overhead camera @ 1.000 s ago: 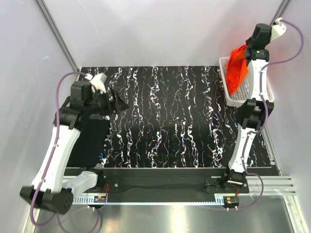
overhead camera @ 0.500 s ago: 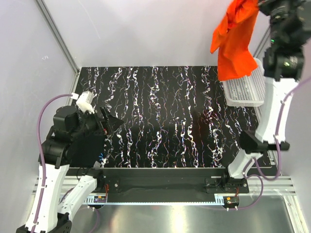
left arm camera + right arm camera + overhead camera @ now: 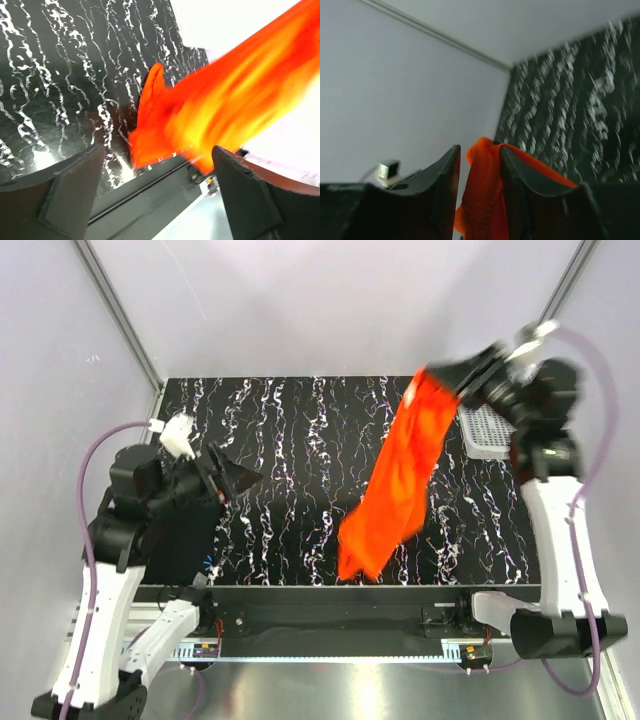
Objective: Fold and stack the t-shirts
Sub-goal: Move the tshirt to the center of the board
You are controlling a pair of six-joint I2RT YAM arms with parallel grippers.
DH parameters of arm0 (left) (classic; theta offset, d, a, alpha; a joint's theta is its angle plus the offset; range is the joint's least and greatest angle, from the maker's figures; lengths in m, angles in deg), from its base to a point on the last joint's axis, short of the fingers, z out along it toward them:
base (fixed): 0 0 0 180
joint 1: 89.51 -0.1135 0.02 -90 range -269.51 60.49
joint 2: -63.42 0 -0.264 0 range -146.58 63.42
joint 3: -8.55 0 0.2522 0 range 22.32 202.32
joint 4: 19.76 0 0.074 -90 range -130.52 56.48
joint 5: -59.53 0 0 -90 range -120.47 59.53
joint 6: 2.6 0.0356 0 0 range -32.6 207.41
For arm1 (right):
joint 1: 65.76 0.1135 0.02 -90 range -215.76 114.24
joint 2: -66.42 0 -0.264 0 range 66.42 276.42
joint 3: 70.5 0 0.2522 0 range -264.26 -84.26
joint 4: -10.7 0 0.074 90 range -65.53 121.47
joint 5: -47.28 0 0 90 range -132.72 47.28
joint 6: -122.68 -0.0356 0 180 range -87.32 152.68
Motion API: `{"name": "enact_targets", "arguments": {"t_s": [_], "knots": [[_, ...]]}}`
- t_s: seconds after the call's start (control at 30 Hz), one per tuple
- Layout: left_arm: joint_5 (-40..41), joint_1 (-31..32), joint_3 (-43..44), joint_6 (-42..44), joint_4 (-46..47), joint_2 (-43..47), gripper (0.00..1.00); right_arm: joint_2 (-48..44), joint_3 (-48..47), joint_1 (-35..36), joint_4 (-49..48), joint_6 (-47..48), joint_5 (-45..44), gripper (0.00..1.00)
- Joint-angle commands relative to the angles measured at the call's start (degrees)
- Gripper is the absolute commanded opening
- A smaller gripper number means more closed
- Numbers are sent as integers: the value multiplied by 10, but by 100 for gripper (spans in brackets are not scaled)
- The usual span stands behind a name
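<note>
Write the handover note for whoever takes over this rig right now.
Left gripper: open, empty, over the mat's left side.
Right gripper: opening, letting go of one end of the orange-red t-shirt, which hangs unfolded and blurred over the mat.
Black t-shirt: folded, at the mat's near left edge, under the left arm.
Done: black one folded; orange-red one is outside the white basket.
Left: lay it flat, fold it, stack it on the black one.

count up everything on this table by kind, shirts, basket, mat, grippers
t-shirts: 2 (vivid orange-red cloth t-shirt, black folded cloth t-shirt)
white plastic mesh basket: 1
black white-veined marbled mat: 1
two-finger grippers: 2 (left gripper, right gripper)
total: 6
</note>
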Motion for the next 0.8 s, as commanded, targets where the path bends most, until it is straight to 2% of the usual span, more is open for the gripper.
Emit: {"name": "enact_targets", "arguments": {"t_s": [0.0,0.07,0.1,0.13,0.23,0.33,0.4,0.47,0.5,0.53,0.63,0.77], "knots": [[-14,7,30,-38,60,-63,90,4,199,21,33,9,123,46],[31,57,49,-46,62,-125,89,-1,245,45,42,40,93,57],[51,86,75,-44,62,-149,89,2,280,46,41,49,98,58],[100,148,87,-38,62,-173,89,6,294,46,47,56,102,59],[133,222,130,-35,63,-287,89,10,308,50,113,132,77,60],[114,258,149,-23,65,-379,86,-4,323,56,164,171,44,64],[117,272,146,-13,66,-429,86,-20,362,56,164,172,42,66],[119,284,139,0,73,-458,84,-12,379,56,165,185,47,65],[115,290,133,3,79,-469,82,-6,390,55,167,187,44,61],[114,294,128,7,92,-489,77,-1,392,56,177,188,40,59],[98,314,110,-4,144,-519,72,2,401,56,163,190,21,58],[89,334,114,-15,180,-561,70,31,406,56,136,228,-31,57]]}}
